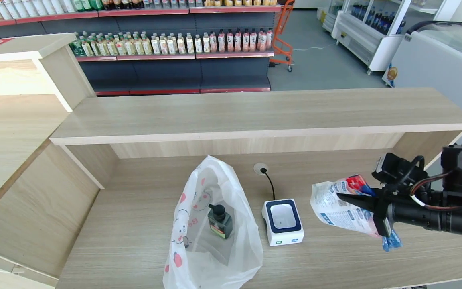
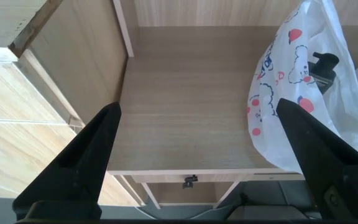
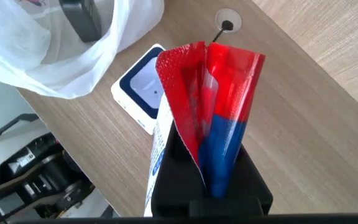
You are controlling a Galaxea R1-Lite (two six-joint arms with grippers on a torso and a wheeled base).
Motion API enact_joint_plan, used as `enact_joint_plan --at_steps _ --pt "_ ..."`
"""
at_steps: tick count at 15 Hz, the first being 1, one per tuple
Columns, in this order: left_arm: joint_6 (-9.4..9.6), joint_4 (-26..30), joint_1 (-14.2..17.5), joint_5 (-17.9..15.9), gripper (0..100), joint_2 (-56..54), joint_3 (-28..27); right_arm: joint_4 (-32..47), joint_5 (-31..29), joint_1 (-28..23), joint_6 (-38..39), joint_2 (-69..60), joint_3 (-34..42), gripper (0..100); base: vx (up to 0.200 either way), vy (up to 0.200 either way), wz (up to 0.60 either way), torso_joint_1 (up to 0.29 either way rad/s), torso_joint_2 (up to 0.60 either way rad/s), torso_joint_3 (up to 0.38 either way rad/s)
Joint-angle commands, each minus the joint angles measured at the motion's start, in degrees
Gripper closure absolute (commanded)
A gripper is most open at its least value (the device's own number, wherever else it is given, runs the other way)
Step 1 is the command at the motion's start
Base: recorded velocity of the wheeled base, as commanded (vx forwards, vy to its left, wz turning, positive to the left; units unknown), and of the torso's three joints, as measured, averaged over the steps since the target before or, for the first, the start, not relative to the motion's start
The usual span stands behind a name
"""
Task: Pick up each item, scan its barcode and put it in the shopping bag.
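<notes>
Item 1, snack packet [image 1: 329, 206]: 1 count, red, blue and white foil, being pinched between the pressed-in fingers of the right claw [image 1: 359, 200] and hanging clear above the desk [image 1: 134, 224], touching nothing else. Its long axis is running roughly across the desk, out from the claw toward the robot's left and a little tilted; its white printed face is turning up toward the head camera, and no barcode is telling itself apart at this size. Item 2, barcode scanner [image 1: 283, 220]: 1 count, white body with a dark blue frame around an upward-facing window, sitting flat on the desk, lower than the packet and to its left, near but apart. This is the relation governing the next move: the packet is probably needing to travel left and down, printed face turned over the window. Item 3, cable [image 1: 270, 184]: 1 count, running from the scanner to a round desk port. Item 4, shopping bag [image 1: 215, 257]: 1 count, white plastic with cartoon print, standing open just left of the scanner. Item 5, pump bottle [image 1: 219, 222]: 1 count, dark, standing upright inside the bag. Item 6, left claw [image 2: 197, 106]: fingers spread wide, holding nothing, held back off the desk's front edge, facing the bare desk on the bag's left side. The right arm is sitting nearer the scanner.
</notes>
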Motion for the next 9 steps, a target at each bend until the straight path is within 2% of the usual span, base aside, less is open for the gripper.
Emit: enact_joint_plan --at_steps 1,6,9 --pt "-0.04 0.0 0.0 0.0 0 0.0 0.0 -0.1 3.0 0.0 -3.3 4.3 0.0 100 0.0 0.0 0.0 0.0 0.0 0.0" --pt "-0.04 0.0 0.0 0.0 0 0.0 0.0 -0.1 15.1 -1.9 -19.4 12.4 -3.9 100 0.0 0.0 0.0 0.0 0.0 0.0" --pt "-0.04 0.0 0.0 0.0 0 0.0 0.0 -1.0 17.4 -2.0 -23.5 15.6 -5.2 100 0.0 0.0 0.0 0.0 0.0 0.0"
